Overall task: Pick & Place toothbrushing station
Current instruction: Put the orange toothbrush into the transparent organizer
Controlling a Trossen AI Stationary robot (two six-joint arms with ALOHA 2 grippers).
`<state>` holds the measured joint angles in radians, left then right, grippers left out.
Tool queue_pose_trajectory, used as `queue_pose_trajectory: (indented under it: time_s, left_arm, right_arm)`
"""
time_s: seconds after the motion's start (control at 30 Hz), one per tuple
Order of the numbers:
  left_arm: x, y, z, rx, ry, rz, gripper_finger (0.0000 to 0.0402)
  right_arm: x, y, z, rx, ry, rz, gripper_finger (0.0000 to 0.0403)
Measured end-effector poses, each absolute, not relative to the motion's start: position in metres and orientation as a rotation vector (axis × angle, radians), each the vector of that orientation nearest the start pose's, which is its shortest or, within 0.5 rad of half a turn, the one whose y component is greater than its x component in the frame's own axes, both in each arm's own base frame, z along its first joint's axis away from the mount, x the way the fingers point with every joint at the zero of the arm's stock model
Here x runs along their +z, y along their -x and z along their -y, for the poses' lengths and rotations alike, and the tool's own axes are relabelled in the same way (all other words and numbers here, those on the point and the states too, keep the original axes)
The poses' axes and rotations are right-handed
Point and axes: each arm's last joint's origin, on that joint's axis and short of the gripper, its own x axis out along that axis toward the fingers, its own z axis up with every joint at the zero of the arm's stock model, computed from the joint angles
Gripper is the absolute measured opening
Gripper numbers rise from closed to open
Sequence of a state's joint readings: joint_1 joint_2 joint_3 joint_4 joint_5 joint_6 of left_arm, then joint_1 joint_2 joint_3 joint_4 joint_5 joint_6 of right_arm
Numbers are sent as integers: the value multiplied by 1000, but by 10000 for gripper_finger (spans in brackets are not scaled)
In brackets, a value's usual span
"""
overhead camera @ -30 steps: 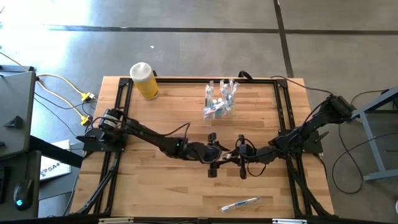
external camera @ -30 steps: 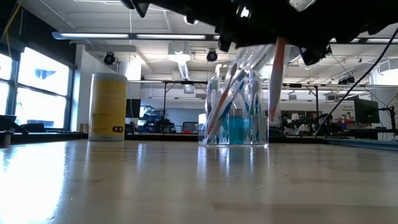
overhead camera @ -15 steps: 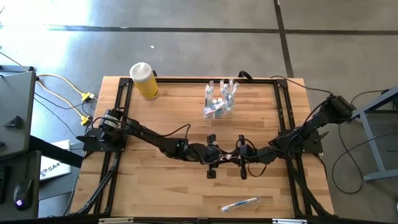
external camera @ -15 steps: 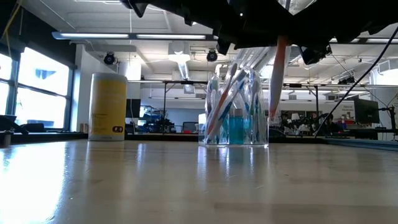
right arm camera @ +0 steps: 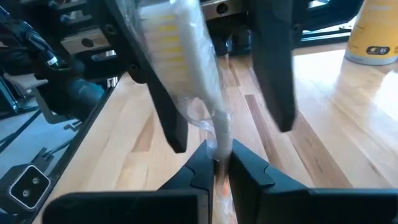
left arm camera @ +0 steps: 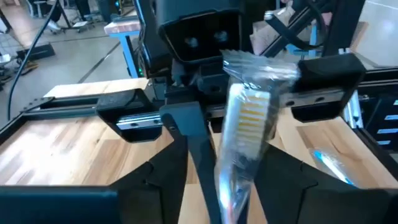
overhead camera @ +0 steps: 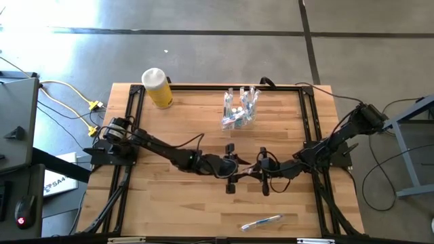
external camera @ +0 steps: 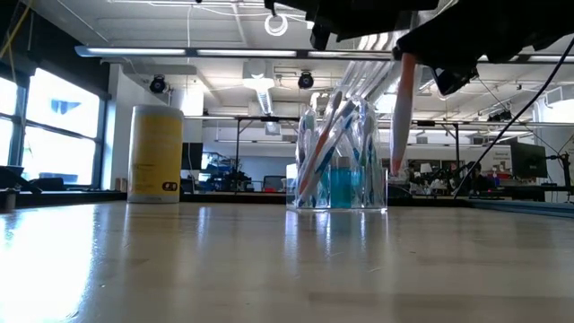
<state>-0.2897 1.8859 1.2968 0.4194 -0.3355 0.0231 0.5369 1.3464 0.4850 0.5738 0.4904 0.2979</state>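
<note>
A clear cup (overhead camera: 239,112) full of tinted toothbrushes and teal tubes stands on its base at the far middle of the table; it also shows in the low view (external camera: 339,161). My two grippers meet at the table's centre. My right gripper (right arm camera: 219,165) is shut on a wrapped toothbrush (right arm camera: 186,56) with yellow bristles. My left gripper (left arm camera: 227,180) is open. Its fingers (right arm camera: 168,112) stand on either side of the brush's head end without touching it. My right gripper pinches the wrapped toothbrush's handle (right arm camera: 217,140) between its two fingers, coming level from the table's right side. The head end (left arm camera: 249,118) rises past the fingers. The pink handle end (external camera: 397,148) hangs down, tilted and clear of the table.
A yellow cylinder container with a white top (overhead camera: 157,87) stands at the far left corner. Another wrapped toothbrush (overhead camera: 261,222) lies near the table's front edge. Black frame rails (overhead camera: 308,135) run along the table's sides.
My left gripper has risen a little. The toothbrush has stayed in my right gripper, still hanging clear of the table.
</note>
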Motion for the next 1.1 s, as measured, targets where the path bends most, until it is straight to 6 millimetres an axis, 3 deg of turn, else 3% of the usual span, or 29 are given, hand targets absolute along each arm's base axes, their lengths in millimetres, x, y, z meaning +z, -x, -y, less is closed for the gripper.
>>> queue_pose_trajectory:
  time_s: [0.13, 0.37, 0.53, 0.87, 1.1]
  left_arm:
    - [252, -417, 115, 39, -78, -164, 128]
    - [249, -417, 115, 31, -113, -192, 13]
    - [250, -417, 115, 30, -112, -192, 12]
    - [249, -416, 117, 24, -111, -196, 5]
    - [269, -400, 117, 60, -138, -232, 4]
  right_arm:
    - [188, -227, -119, 8, -153, -254, 21]
    - [187, -227, -119, 8, -153, -255, 21]
    - [188, -227, -119, 0, -189, -253, 50]
    - [183, -226, -118, -17, -203, -296, 203]
    - [182, -225, -118, -32, -186, -300, 275]
